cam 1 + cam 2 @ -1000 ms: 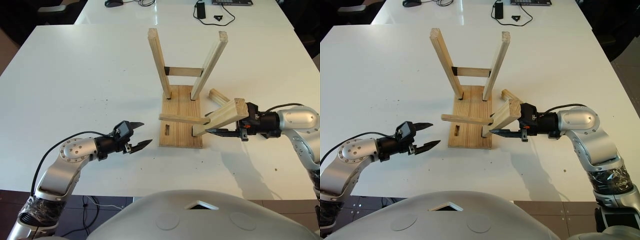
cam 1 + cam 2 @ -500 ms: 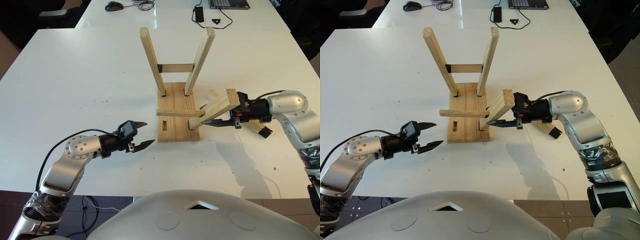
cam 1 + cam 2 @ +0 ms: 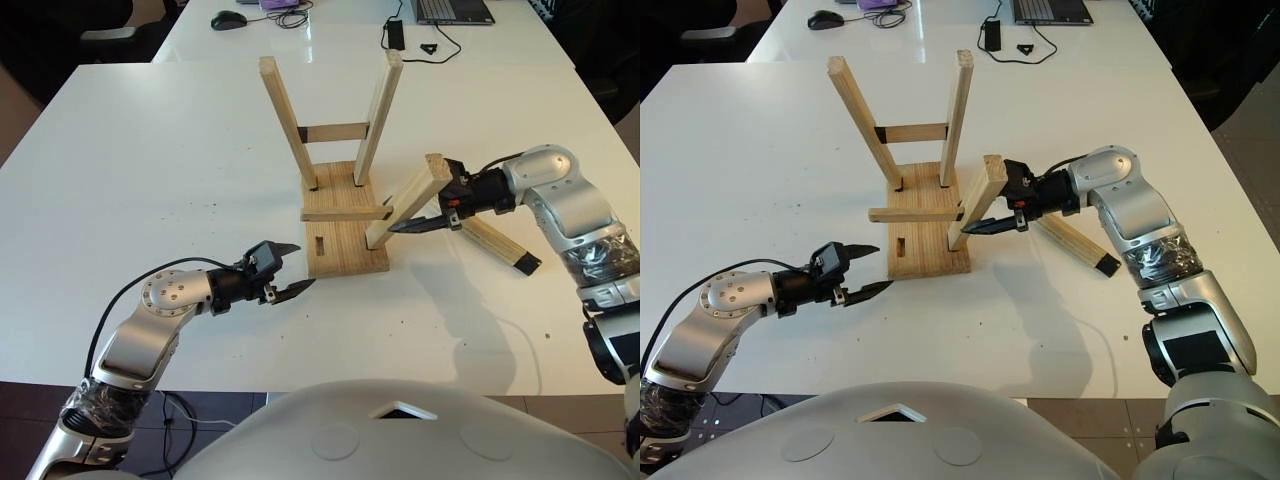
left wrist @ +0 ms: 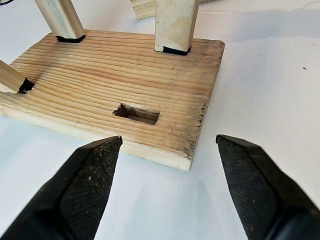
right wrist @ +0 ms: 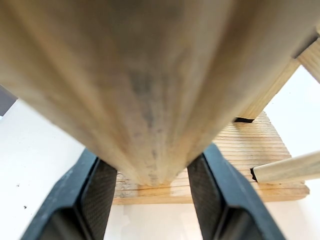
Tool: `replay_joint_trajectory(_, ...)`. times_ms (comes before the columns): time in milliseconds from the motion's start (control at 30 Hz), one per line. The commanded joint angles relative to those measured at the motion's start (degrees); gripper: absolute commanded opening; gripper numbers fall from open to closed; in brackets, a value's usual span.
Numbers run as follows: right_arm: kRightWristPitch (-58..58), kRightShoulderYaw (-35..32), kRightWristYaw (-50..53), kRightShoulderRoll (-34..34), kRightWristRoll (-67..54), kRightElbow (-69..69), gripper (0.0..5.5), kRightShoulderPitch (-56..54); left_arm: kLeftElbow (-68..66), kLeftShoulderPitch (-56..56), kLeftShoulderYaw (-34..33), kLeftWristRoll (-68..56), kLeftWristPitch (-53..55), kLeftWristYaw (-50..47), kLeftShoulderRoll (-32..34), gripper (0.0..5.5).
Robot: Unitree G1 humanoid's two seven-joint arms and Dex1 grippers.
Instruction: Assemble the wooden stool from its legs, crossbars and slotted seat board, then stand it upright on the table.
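Left eye view: the pale slotted wooden seat board (image 3: 345, 262) is lying flat on the white counter (image 3: 150, 150). A tilted wooden leg (image 3: 408, 203) is being clamped by the clenched right claw (image 3: 402, 216), its foot at the near right slot. It already stands at its proper slant and can be let go, with the spread left claw (image 3: 303, 263) hovering beside the board's near edge.

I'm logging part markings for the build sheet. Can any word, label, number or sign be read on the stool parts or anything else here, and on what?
No text can be read anywhere.
Seat board: bare grain and black marks around the slots, no writing.
Legs and crossbar: unmarked wood.
Adapter on the far table: too small to tell.
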State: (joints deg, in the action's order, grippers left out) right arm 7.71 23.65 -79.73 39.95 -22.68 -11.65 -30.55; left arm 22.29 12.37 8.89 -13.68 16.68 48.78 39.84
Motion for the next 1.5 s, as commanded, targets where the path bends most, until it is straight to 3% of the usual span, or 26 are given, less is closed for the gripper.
replay_joint_trajectory(33, 2.81, 7.90, -0.73, 0.38, 10.16, -5.24, 1.99, 6.64, -0.58, -0.74, 0.00, 0.86, -0.20, -0.37, -0.05, 3.48)
replay_joint_trajectory(300, 0.30, -0.39, 5.67, 0.93, 5.78, 2.17, 1.99, 7.23, -1.47, -1.01, -0.14, 1.38, -0.50, -0.95, -0.48, 3.48)
replay_joint_trajectory(333, 1.34, -2.06, 5.88, 1.11, 3.90, 3.91, 2.35, 7.28, -1.58, -1.07, -0.23, 1.39, -0.52, -1.01, -0.50, 3.48)
replay_joint_trajectory(533, 5.10, -8.22, 6.71, 1.46, 1.11, 8.78, 3.10, 6.69, -1.82, -0.75, -0.27, 1.57, -0.67, -1.50, -0.55, 3.48)
replay_joint_trajectory(700, 1.93, -11.58, 3.91, 7.80, 4.57, 11.66, 3.10, 11.58, -1.50, -0.45, -0.45, 1.70, -0.62, -1.53, -0.58, 3.48)
replay_joint_trajectory(967, -4.59, -22.26, 7.65, 14.92, 8.27, 0.01, 3.10, 17.99, -0.76, 1.86, -1.58, 1.66, -0.99, -2.67, -0.95, 3.48)
replay_joint_trajectory(1333, -4.65, -25.99, 6.95, 16.49, 9.54, -12.77, 3.10, 20.28, -0.36, 3.08, -2.08, 2.05, -0.95, -4.17, -1.61, 3.48)
replay_joint_trajectory(1500, -0.46, -28.48, 3.83, 17.49, 6.52, -11.71, 3.10, 22.76, -0.34, 3.51, -2.27, 2.28, -0.89, -4.49, -1.62, 3.48)
